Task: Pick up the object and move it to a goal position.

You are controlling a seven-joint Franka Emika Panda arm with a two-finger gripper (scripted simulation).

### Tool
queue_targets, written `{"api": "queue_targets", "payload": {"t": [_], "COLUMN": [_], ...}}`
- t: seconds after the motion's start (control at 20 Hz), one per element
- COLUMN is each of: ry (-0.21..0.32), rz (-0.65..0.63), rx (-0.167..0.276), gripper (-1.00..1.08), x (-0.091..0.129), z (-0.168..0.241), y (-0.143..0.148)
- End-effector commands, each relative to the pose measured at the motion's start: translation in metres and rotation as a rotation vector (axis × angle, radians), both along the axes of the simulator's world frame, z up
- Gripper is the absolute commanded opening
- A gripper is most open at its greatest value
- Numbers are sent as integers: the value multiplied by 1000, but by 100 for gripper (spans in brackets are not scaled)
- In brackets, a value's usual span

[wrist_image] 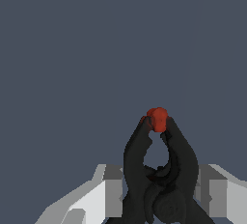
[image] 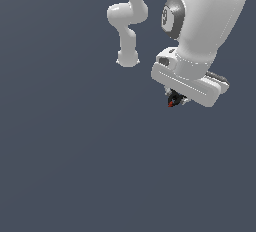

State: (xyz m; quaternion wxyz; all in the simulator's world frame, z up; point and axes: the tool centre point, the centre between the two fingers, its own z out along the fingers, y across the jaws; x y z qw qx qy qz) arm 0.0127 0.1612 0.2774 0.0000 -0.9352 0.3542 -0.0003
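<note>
Your end effector is clamped on the object, red tip poking out, carrying it above the bench toward the goal.

Hidden and cut-off parts

The object shows only as a tiny dark speck with a red tip under the gripper, whose fingers are hidden; in the wrist view its lower part is cropped by the frame.

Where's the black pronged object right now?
The object sits tucked under the gripper, right of centre in the exterior view, apparently between its fingers.
</note>
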Motion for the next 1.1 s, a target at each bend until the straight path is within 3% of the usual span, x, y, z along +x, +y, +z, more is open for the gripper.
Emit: {"api": "queue_targets", "payload": {"t": [0.0, 0.5, 1.05], "ry": [0, 0, 1], "rz": [0, 0, 0], "rx": [-1, -1, 0], "gripper": [-100, -100, -100], "x": [-8, -31, -36], "z": [27, 111, 138], "y": [11, 47, 59]}}
